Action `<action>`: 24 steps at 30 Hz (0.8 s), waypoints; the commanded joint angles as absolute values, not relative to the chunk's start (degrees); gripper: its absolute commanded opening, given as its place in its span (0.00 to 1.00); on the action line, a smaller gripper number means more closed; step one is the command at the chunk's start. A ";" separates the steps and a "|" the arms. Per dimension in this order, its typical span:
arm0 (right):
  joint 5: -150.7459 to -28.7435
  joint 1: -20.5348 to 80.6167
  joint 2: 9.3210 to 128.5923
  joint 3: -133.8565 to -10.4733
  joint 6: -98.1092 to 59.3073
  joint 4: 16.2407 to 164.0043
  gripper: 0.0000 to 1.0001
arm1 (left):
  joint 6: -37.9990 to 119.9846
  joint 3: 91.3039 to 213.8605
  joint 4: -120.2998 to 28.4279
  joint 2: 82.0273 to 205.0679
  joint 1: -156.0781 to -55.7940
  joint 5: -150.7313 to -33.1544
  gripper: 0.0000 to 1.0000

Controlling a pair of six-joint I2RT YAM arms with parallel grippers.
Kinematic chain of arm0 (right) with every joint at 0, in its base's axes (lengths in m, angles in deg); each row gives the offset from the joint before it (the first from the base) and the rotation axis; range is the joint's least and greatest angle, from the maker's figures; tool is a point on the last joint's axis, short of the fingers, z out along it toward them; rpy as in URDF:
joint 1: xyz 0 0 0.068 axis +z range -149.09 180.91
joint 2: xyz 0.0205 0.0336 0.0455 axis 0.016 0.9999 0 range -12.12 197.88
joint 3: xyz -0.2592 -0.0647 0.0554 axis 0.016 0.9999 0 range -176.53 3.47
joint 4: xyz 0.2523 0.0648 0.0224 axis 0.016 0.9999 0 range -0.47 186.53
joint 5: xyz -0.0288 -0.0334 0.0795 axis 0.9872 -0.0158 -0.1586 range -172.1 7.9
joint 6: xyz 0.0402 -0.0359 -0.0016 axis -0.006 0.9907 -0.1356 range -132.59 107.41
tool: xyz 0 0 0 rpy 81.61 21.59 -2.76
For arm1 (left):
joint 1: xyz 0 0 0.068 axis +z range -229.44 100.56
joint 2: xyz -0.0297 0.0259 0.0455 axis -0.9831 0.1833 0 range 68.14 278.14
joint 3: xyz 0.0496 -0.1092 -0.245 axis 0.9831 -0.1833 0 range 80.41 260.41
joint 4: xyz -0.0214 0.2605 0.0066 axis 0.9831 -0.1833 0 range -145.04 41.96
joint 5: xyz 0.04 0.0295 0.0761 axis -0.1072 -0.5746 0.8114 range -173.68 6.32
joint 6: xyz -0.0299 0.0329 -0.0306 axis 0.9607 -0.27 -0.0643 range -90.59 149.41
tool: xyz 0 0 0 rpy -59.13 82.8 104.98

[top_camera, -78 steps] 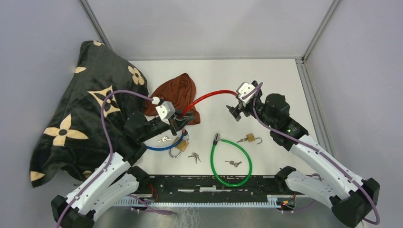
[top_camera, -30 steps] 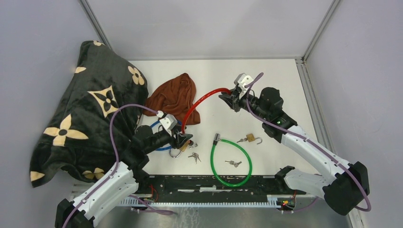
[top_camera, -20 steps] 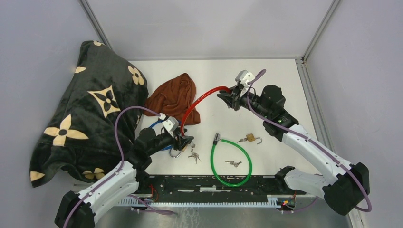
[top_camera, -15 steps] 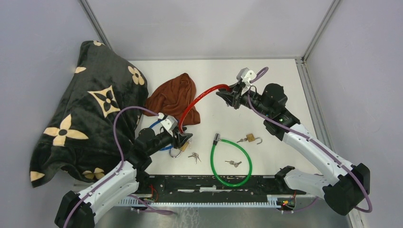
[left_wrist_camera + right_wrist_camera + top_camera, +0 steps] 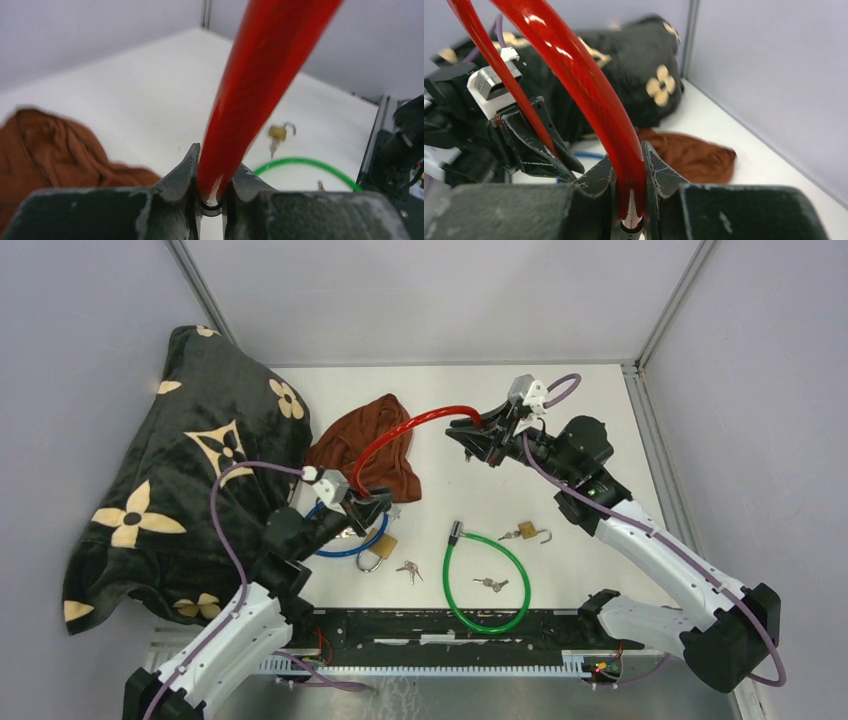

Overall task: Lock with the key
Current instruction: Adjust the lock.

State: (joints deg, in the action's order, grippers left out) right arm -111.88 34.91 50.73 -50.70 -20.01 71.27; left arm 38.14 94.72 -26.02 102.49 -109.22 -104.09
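A white tabletop (image 5: 470, 390) between pale grey walls (image 5: 420, 300) lies beneath a glossy red plastic-coated cable lock (image 5: 400, 430), arched in the air between both arms. The left gripper (image 5: 212, 192) is clamped on one end and the right gripper (image 5: 628, 200) on the other (jaws pinched narrow on each). The ends should be squarely in line before they are mated. The small silver keys (image 5: 408, 570) lie loose on the table below.

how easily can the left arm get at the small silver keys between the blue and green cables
Probably not yet: the left gripper is shut on one end of the red cable lock. The small silver keys lie close and uncovered, but it must let go first.
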 commanded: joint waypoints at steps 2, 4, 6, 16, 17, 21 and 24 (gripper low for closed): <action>-114.44 40.33 50.31 -51.20 -33.05 45.65 0.00 | 40.66 103.19 -12.53 93.16 -104.42 -121.32 0.02; -114.02 43.27 51.73 -52.95 -32.98 43.21 0.00 | 38.30 104.13 -10.88 90.48 -102.83 -127.28 0.02; -114.41 46.61 53.79 -55.93 -31.77 43.19 0.00 | 35.99 104.60 -9.76 88.39 -101.57 -130.58 0.02; -118.12 53.82 57.88 -61.04 -27.99 46.40 0.00 | 32.65 107.71 -8.36 84.27 -100.65 -140.85 0.02; -116.29 53.78 57.42 -60.77 -25.97 49.76 0.00 | 32.82 108.29 -10.02 84.34 -100.70 -140.60 0.02; -108.53 53.82 53.83 -55.75 -17.83 56.45 0.00 | 32.91 108.78 -16.73 83.92 -100.70 -138.95 0.02; -108.33 53.82 52.79 -53.34 -13.15 61.36 0.00 | 38.66 108.49 -17.68 84.39 -100.65 -132.57 0.02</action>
State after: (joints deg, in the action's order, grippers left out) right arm -112.34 53.73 55.62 -55.69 -20.79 55.00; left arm 34.49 106.70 -15.42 84.46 -100.98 -137.72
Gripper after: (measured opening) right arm 0.194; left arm 0.203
